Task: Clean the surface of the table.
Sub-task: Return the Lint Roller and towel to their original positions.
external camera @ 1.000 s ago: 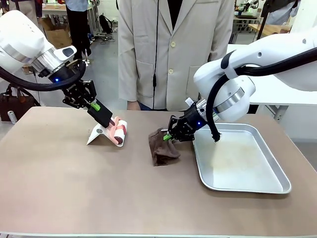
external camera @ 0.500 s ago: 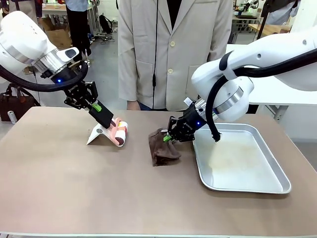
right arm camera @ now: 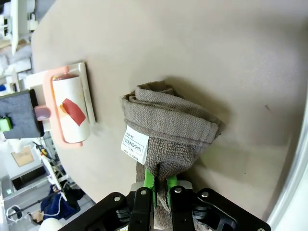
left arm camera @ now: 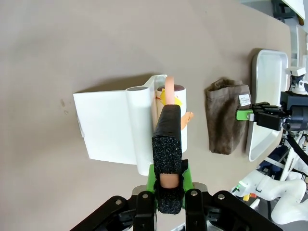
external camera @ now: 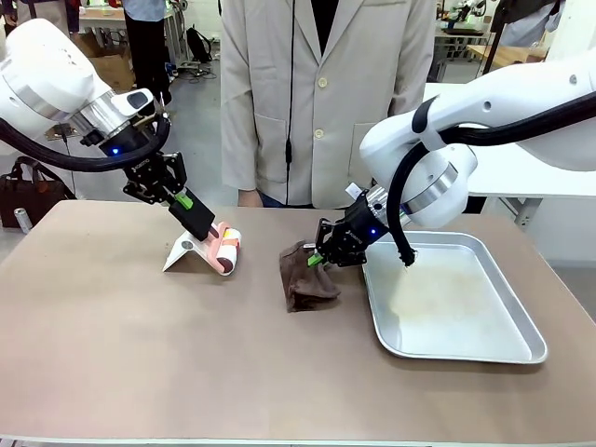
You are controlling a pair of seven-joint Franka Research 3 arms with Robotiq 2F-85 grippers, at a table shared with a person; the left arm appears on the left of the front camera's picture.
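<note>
on the brown desk (external camera: 140, 354) that stretches under both arms, we see the left gripper (external camera: 207, 230) clamped on the pink handle of a lint roller (left arm camera: 169, 98) in its white stand (left arm camera: 113, 120), and the right gripper (external camera: 319, 258) pinching a folded brown towel (external camera: 305, 279) beside the metal tray (external camera: 466, 326). we fear the stand may drag along, or the towel snag the tray rim.

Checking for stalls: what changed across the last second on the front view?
The left arm's elbow and wrist drifted slightly toward picture right; its left gripper, jaws shut on the pink handle of the white lint roller, barely shifted. Unchanged: the right gripper shut on the folded brown towel, the shallow silver metal tray, the roller's white stand and the brownish-taupe table.
</note>
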